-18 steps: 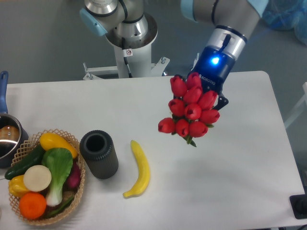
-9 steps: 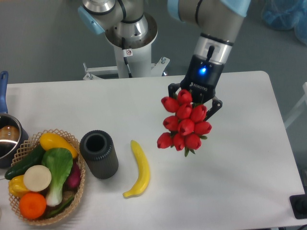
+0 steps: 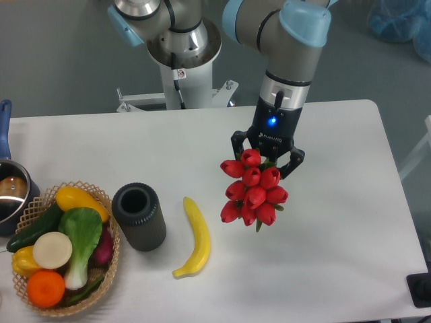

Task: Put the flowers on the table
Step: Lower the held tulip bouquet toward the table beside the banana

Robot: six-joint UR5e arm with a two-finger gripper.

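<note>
The flowers (image 3: 252, 192), a bunch of red tulip buds with a bit of green leaf at the bottom, hang over the middle of the white table (image 3: 337, 256). My gripper (image 3: 267, 156) is shut on the bunch from above, its black fingers either side of the top buds. The stems are hidden behind the buds and the gripper. I cannot tell whether the lowest buds touch the tabletop.
A yellow banana (image 3: 195, 238) lies left of the flowers. A dark cylindrical cup (image 3: 139, 217) stands beside it. A wicker basket (image 3: 67, 195) of vegetables and fruit sits at the left front. A pot (image 3: 11, 195) is at the left edge. The robot base (image 3: 180, 50) is behind.
The gripper has moved down with the flowers and turned more upright. The bunch now sits lower and closer to the banana.
</note>
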